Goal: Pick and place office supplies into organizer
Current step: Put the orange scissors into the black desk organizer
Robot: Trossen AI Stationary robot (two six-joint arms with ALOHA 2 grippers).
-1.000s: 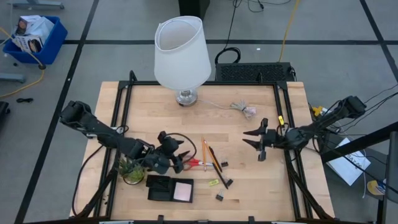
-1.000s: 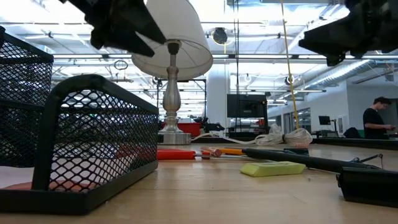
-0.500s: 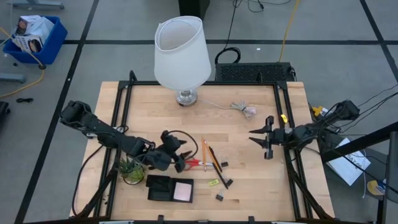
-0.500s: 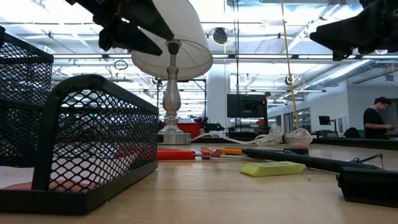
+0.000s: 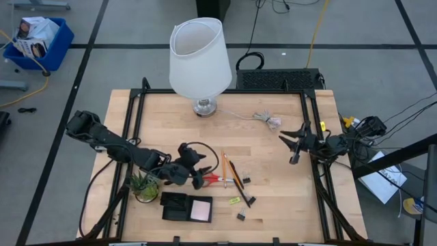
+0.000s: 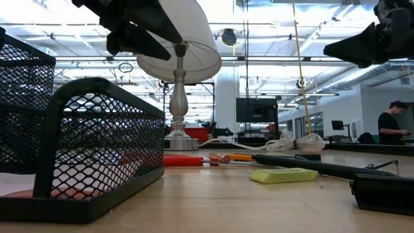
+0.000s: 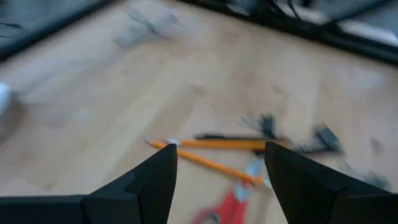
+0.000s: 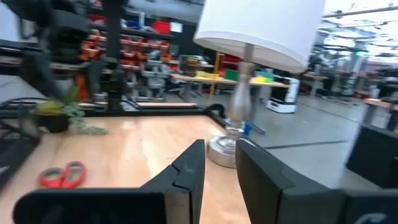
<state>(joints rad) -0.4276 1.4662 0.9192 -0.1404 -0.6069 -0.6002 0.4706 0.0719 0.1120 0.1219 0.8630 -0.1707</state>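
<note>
The left gripper [image 5: 196, 172] hangs over the red-handled scissors [image 5: 215, 180], fingers well apart and empty; the right gripper [image 5: 295, 142] waits near the table's right edge, fingers narrowly apart, holding nothing. The scissors lie flat just beside the pencils [image 5: 225, 167], near the black organizer [image 5: 175, 206]; they look light, stiff and smooth, best pinched across the blades or handle neck. The table [image 5: 259, 157] is pale bare wood; a lamp [image 5: 200, 58] stands at the back, an open workshop beyond.
</note>
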